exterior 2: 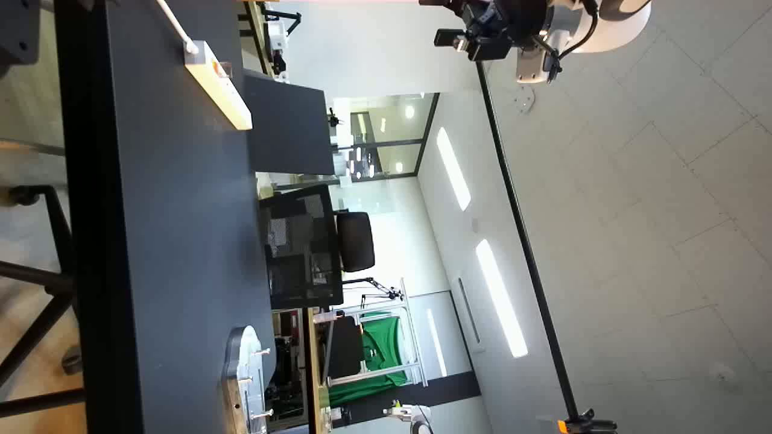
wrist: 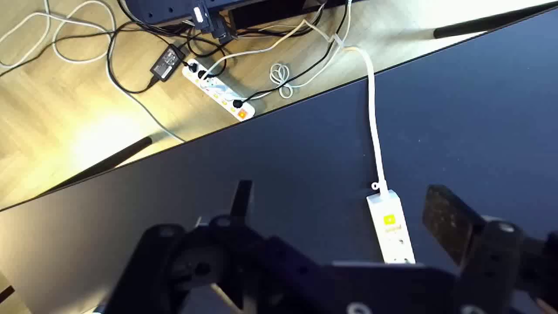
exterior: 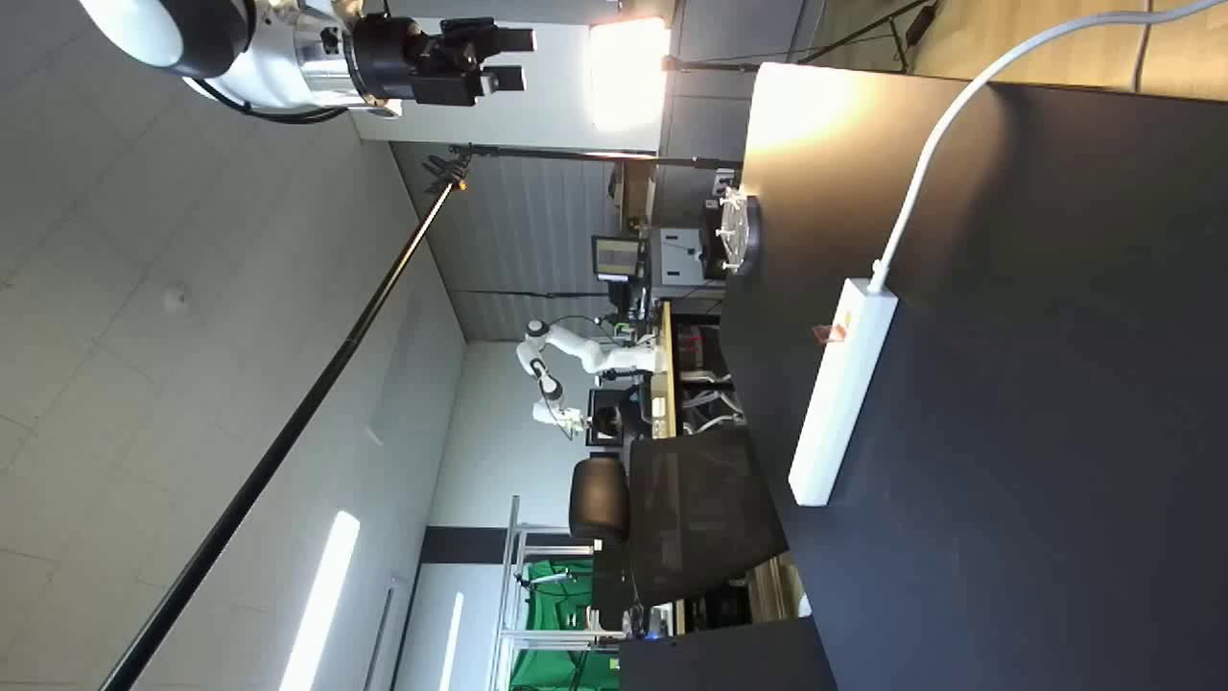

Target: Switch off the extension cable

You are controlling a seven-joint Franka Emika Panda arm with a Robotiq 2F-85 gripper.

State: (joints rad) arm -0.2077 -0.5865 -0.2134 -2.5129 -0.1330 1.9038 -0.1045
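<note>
On the black table (exterior: 1036, 518), the white power strip (exterior: 844, 393) is laid well apart from the empty, widely parted tool (exterior: 528, 59); if the small switch (wrist: 389, 219) is pressed off-centre, the apparently loose strip may be skidded or tipped.

The gripper (wrist: 342, 203) has 2 fingers (wrist: 447, 220) wide apart; the extension cable (wrist: 392, 231) lies on the table (wrist: 305, 152).
</note>
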